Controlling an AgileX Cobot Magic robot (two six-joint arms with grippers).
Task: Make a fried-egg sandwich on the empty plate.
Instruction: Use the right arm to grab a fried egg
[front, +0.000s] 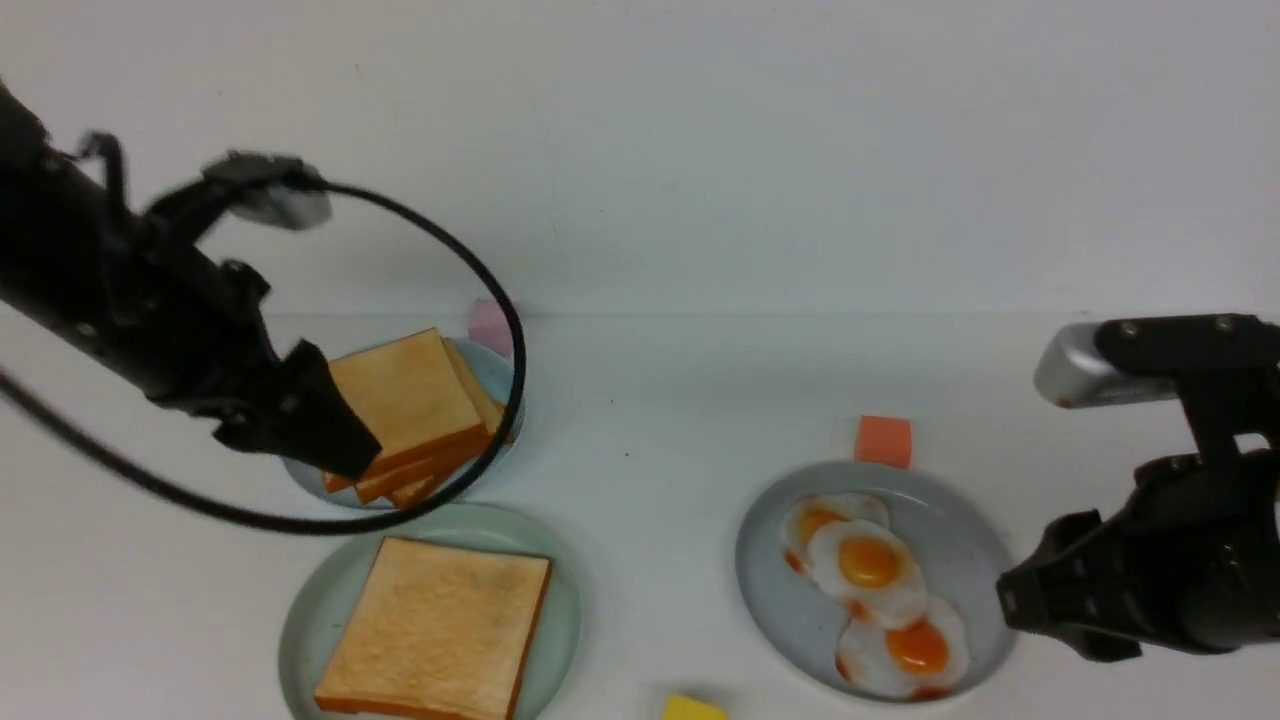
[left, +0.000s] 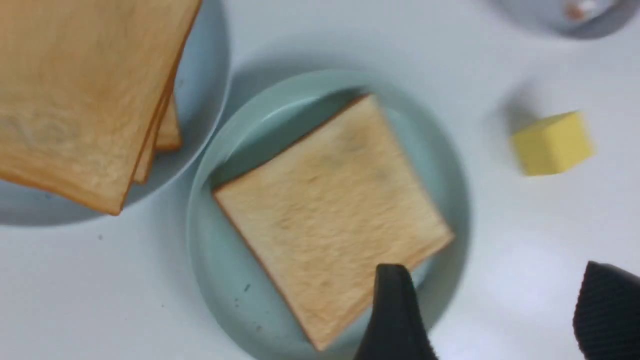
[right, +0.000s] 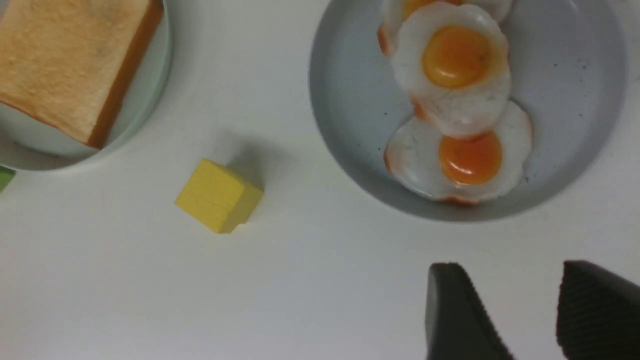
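Note:
The round mint-green plate near the front left carries one square toast slice, lying flat. Behind it, more toast slices are stacked on a light-blue plate. Three fried eggs overlap on the grey-blue plate at the right. My left gripper hangs over the near-left edge of the toast stack. In the left wrist view it is open and empty, one fingertip above a corner of the plated toast. My right gripper is open and empty, just off the rim of the egg plate.
A yellow block lies on the table between the mint-green and egg plates at the front. An orange block sits behind the egg plate, and a pink block behind the toast stack. A black cable loops over the stack.

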